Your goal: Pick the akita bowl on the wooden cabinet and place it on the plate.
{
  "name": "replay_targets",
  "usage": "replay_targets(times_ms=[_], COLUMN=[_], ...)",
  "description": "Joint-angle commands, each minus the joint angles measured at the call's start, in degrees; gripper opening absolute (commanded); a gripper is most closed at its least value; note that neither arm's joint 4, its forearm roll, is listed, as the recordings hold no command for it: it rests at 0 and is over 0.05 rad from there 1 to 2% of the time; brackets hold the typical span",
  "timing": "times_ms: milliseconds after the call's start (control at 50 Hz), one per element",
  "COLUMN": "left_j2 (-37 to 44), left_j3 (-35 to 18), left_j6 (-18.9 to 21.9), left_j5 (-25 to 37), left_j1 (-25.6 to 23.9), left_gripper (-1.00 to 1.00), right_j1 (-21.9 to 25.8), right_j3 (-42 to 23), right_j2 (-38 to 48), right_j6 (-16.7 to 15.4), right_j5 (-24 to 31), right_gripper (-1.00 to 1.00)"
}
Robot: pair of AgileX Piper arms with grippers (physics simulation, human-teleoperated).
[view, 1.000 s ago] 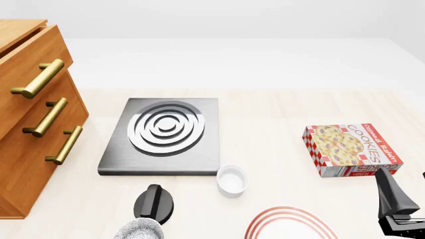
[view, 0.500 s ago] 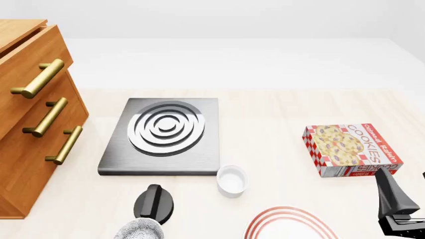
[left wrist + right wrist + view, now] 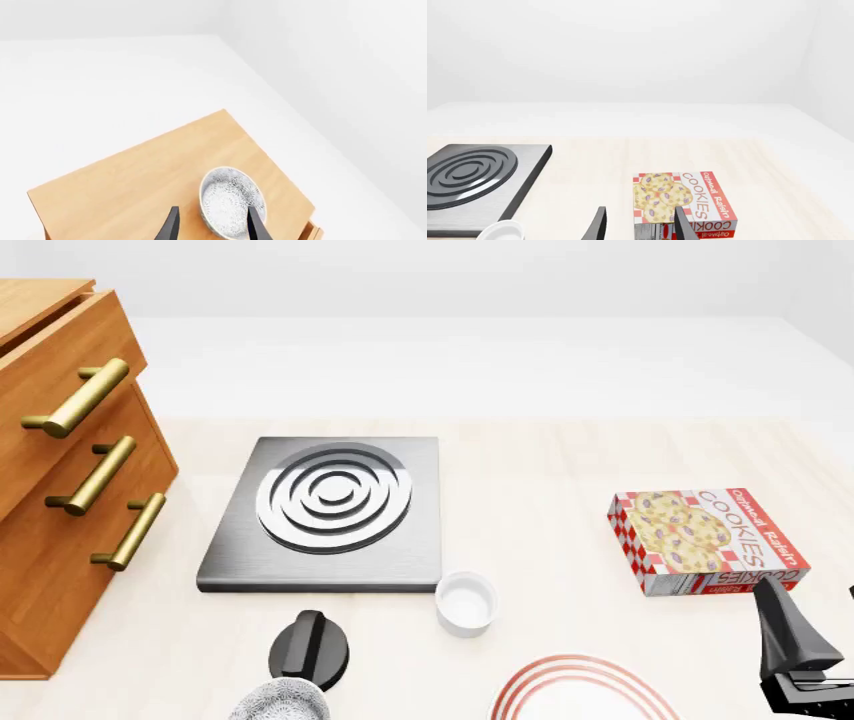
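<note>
In the left wrist view the grey-speckled akita bowl [image 3: 230,197] shows against the orange-brown top of the wooden cabinet [image 3: 133,185], near one corner. My left gripper [image 3: 212,209] is open over it. One finger [image 3: 255,227] overlaps the bowl's inside and the other sits outside its rim. In the front view a second akita bowl [image 3: 280,703] shows at the bottom edge, in front of the stove's black round knob. I cannot tell whether the first bowl rests on the wood. The red-ringed plate [image 3: 581,665] lies cut off at the bottom edge. My right gripper [image 3: 639,209] is open and holds nothing.
The tall wooden cabinet [image 3: 80,540] fills the left side. A grey stove [image 3: 334,505] with silver rings sits mid-table, a small white bowl [image 3: 466,602] in front of it. A cookies box [image 3: 707,540] lies at the right, beyond my right arm's finger [image 3: 781,625].
</note>
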Motion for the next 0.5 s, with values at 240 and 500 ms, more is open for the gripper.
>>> replay_targets(times_ms=[240,500], left_j2=[4.31,6.93], left_j3=[-1.81,-1.09], left_j6=[-1.09,-1.01], left_j5=[-0.47,-1.95], left_j1=[0.75,1.5], left_gripper=[1.0,1.0], right_j1=[-0.01,0.0], right_j3=[0.0,0.0], right_j2=[0.0,0.0], right_j6=[0.0,0.0], right_j5=[-0.01,0.0], right_gripper=[1.0,1.0])
